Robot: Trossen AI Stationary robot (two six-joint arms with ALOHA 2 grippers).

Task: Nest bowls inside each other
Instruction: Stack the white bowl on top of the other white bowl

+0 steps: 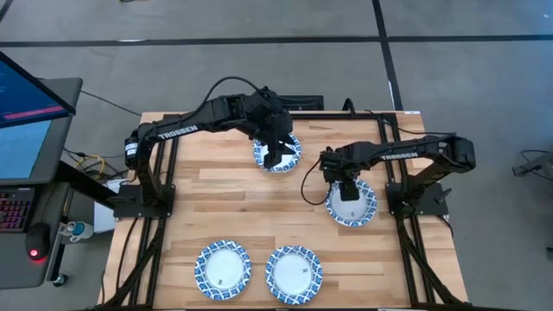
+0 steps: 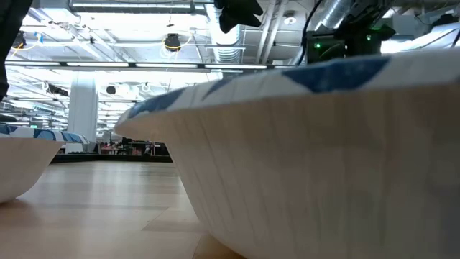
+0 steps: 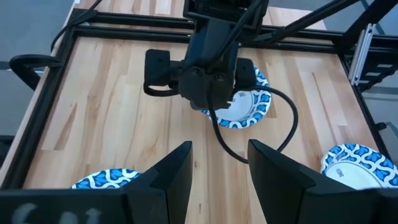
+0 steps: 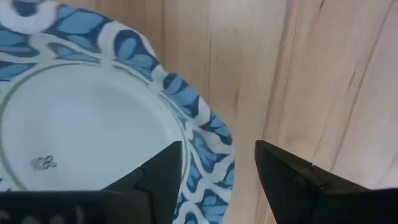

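While low view blurs, four bowls (image 1: 277, 154) overhead, grippers perhaps apart.

Left gripper (image 1: 278, 149) covers much of its bowl (image 1: 287, 161); right gripper (image 1: 346, 187) hides another bowl's (image 1: 361, 210) far rim; small centre mark (image 4: 43, 163) illegible.

- Even, bright overhead light falls on the bench (image 1: 233, 186); shadows under the arms are soft and faint.
- In the low view, ceiling lamps (image 2: 172, 42) glare white, and the nearest bowl (image 2: 323, 158) fills the frame, blurred.
- The right wrist view is soft on the rim pattern; the dark fingers (image 4: 165, 177) are crisper.
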